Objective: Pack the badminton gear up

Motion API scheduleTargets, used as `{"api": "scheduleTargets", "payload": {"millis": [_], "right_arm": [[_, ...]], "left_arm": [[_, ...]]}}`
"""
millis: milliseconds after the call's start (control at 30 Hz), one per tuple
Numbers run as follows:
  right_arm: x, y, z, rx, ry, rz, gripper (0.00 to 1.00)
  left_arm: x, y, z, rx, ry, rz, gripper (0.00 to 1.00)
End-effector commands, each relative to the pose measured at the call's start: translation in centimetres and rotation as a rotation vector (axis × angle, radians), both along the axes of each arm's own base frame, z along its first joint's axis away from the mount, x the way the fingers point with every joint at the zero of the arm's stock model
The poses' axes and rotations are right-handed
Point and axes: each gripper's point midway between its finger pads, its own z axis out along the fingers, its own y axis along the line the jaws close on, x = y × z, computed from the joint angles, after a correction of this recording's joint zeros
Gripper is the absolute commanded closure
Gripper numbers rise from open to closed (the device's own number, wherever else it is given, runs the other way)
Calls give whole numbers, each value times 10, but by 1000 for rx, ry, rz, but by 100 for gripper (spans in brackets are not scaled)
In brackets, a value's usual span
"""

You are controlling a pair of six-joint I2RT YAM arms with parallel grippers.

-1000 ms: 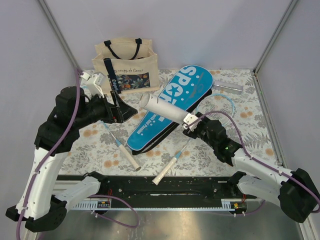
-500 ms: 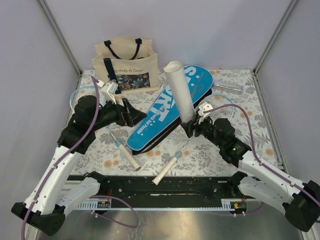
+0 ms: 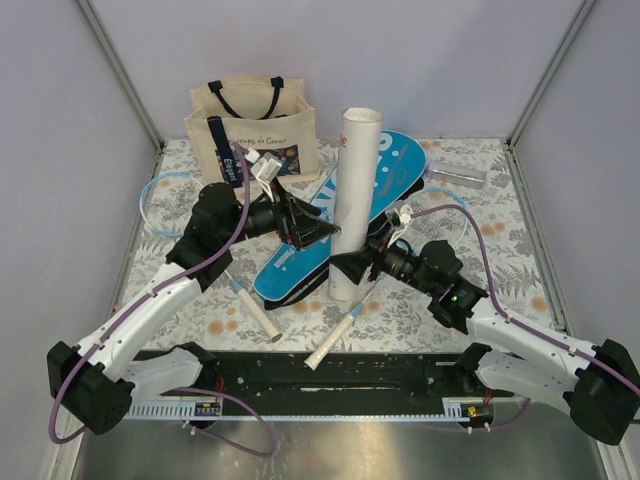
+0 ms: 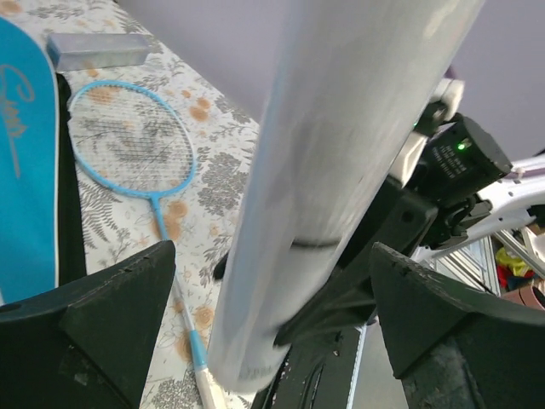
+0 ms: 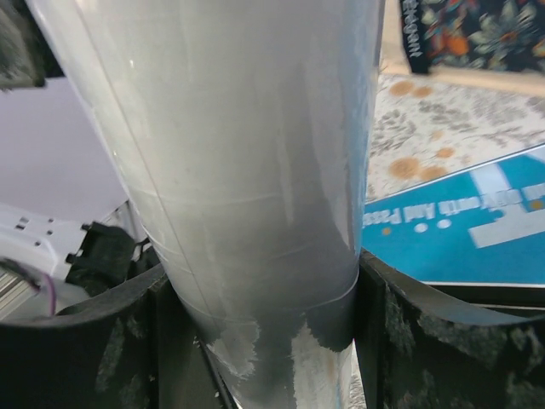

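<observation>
The tube (image 3: 357, 170) is held upright in the air above mid-desk (image 3: 505, 255), just in front of the case (image 3: 402, 163). It is clamped only near its foot by the right end effector (image 3: 350, 270). The left end effector (image 3: 320, 228) gapes wide just short of its middle, neither finger visibly touching. With so low a grip the tall tube could pivot or slip, particularly if the left closes off-centre and nudges it. If it toppled, it would strike the case or the racket (image 3: 338, 335) below.
</observation>
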Motion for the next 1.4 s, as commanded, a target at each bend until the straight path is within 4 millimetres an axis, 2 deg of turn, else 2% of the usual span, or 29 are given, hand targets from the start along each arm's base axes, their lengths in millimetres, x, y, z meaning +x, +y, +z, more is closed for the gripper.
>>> {"api": "scheduleTargets", "payload": {"millis": [0, 233, 533, 733, 867, 967, 1067, 1167, 1267, 1367], "right_arm": [[-14, 19, 46, 117, -47, 61, 71], [-15, 38, 36, 103, 0, 54, 70], [-1, 45, 30, 106, 68, -21, 67], [3, 47, 21, 90, 97, -48, 65], [4, 46, 16, 70, 106, -56, 62], [7, 44, 12, 55, 101, -77, 63], [6, 44, 14, 62, 96, -69, 64], [6, 45, 15, 62, 92, -65, 64], [5, 46, 16, 63, 91, -63, 64], [5, 45, 15, 60, 93, -63, 64]], "left_arm": [[-3, -10, 56, -81, -214, -27, 1], [12, -14, 36, -9, -217, 58, 2], [23, -18, 9, 29, -151, 129, 12], [27, -20, 0, 41, -131, 148, 23], [25, -24, -5, 49, -125, 120, 35], [23, -27, -7, 43, -115, 100, 34], [23, -29, -9, 47, -99, 87, 21], [24, -31, -11, 49, -86, 86, 18], [23, -32, -10, 50, -83, 79, 22], [23, -31, -6, 41, -93, 78, 32]]}}
